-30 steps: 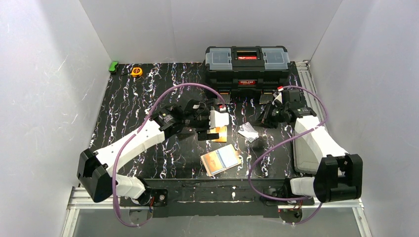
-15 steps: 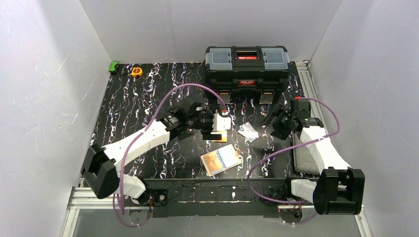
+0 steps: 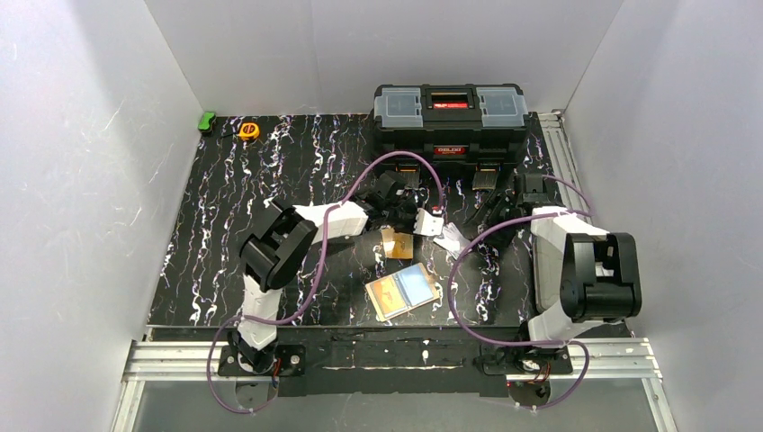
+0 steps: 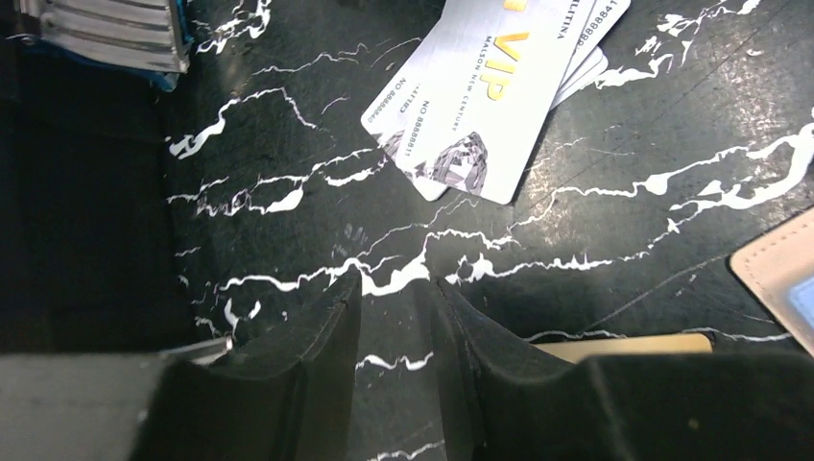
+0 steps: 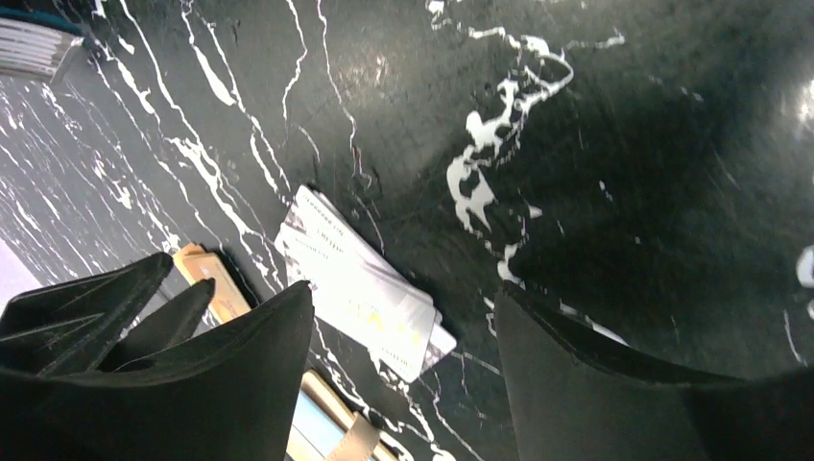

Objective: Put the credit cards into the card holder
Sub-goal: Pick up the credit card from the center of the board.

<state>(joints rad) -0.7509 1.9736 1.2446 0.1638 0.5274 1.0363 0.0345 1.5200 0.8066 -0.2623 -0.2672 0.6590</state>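
Nearest, the card holder lies open on the tabletop. Its right half is pale blue and its left half shows an orange face; I cannot tell whether that is a card already tucked in. Just beyond it an orange card lies loose, and to its right is a small fan of silver cards, also outside the holder. The left gripper hangs low between them, its fingers narrow with nothing between. The right gripper, farther right, is wide and empty. Most of the job looks left to do: no card is in hand.
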